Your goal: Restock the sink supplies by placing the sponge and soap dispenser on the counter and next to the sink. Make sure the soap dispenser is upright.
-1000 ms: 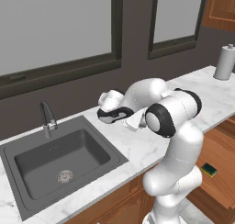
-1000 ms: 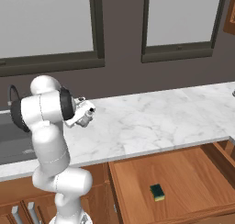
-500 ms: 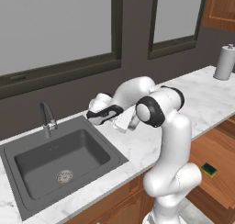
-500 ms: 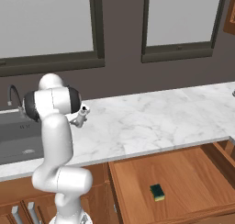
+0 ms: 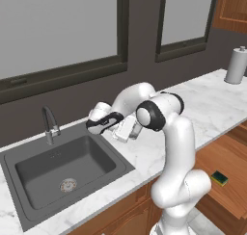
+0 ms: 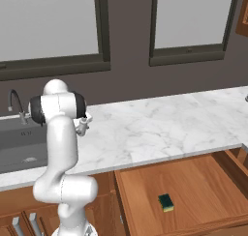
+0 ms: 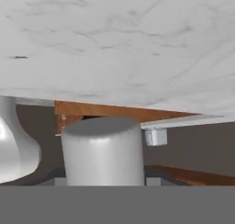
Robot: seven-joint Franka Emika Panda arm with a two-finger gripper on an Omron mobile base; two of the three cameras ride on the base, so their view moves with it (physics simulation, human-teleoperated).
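Soap dispenser (image 7: 103, 150) clamped between the fingers, above counter (image 7: 137, 44)

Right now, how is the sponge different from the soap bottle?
The sponge is a small flat block, green on top and yellow below; the soap dispenser is a pale grey bottle, and bigger. The sponge lies loose in the open drawer under the counter; the soap dispenser is held in the claw above the counter, beside the sink. Neither one rests on the counter yet.
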